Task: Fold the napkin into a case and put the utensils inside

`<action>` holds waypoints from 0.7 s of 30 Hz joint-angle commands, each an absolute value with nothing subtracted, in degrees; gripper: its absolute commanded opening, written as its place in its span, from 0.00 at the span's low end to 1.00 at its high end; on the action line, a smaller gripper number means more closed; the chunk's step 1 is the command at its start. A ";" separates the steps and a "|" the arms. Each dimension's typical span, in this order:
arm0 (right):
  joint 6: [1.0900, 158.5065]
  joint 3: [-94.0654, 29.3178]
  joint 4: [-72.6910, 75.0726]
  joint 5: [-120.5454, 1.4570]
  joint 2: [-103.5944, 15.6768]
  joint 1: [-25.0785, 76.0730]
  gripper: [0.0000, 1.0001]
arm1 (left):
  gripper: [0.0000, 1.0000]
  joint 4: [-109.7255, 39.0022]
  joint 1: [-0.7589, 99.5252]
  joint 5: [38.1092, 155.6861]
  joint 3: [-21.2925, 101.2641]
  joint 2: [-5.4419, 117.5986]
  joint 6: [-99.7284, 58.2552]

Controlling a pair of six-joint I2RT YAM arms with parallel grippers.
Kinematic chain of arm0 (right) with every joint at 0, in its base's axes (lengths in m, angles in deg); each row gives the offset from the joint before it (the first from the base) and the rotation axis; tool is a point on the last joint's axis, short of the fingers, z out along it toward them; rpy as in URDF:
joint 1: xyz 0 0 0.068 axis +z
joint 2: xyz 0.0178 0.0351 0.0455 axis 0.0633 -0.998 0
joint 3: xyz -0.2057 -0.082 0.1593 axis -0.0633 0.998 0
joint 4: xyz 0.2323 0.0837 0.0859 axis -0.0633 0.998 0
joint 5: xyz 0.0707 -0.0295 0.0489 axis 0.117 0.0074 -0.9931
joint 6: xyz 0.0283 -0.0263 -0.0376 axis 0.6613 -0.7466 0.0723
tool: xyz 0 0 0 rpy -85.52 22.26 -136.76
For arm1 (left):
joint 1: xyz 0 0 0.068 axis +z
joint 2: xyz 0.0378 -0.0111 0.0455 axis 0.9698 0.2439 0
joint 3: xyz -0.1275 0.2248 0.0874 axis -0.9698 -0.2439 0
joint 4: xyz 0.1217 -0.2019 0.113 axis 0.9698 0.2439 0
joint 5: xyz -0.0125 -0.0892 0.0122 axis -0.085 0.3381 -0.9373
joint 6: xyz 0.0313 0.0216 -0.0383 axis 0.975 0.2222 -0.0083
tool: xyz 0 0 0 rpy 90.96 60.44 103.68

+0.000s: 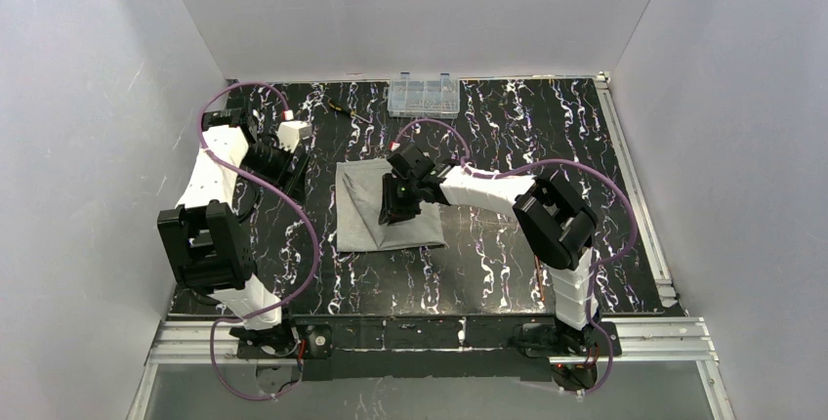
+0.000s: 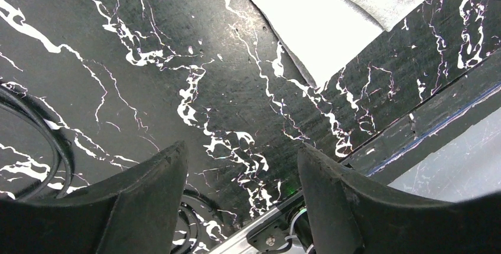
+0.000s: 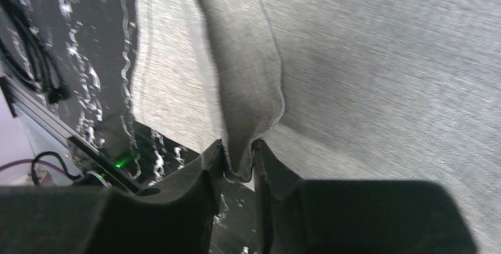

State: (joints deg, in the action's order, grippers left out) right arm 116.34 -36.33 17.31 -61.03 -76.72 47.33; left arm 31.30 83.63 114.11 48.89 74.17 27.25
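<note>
1. Your table (image 1: 547, 127) is the biggest thing here: a black top with white marble veining, walled in by white panels, with both arm bases bolted at its near edge.
2. Your right arm (image 1: 488, 190) reaches in from the right toward the centre of the table. Your left arm (image 1: 220, 171) stands up along the left side, its wrist over the far-left part of the top.
3. The napkin (image 1: 356, 210) lies in the middle of the table, between the two arms. It is light grey, and one layer is turned over so that a diagonal edge runs across it. In the right wrist view a narrow ridge of cloth (image 3: 248, 77) rises from the flat fabric toward the fingers.
4. The clear plastic box (image 1: 423, 95) sits at the far edge of the table, well apart from the napkin.
5. Your right gripper (image 3: 239, 159) is pinched nearly closed on that raised ridge. The napkin's fold is caught between both fingertips, with flat cloth spread out on either side.
6. Your left gripper (image 2: 241, 153) stands wide apart with nothing between its fingers. It hangs over bare table, and the napkin's corner (image 2: 307, 23) shows only at the top of its view, apart from the fingers.
7. The screwdriver (image 1: 342, 109) lies near the far edge, just left of the clear plastic box.
</note>
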 commanded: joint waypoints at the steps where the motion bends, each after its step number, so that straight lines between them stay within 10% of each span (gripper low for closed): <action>1: 115.60 -40.24 16.30 -59.50 -76.62 49.07 0.25 | 0.65 32.92 83.84 113.48 49.72 71.66 26.95; 11: 112.04 -45.47 19.31 -56.62 -76.87 52.60 0.19 | 0.63 32.22 84.62 112.31 49.12 70.78 25.55; 21: 107.15 -52.83 23.06 -57.36 -83.24 57.41 0.36 | 0.64 31.05 85.11 112.06 48.07 70.84 25.01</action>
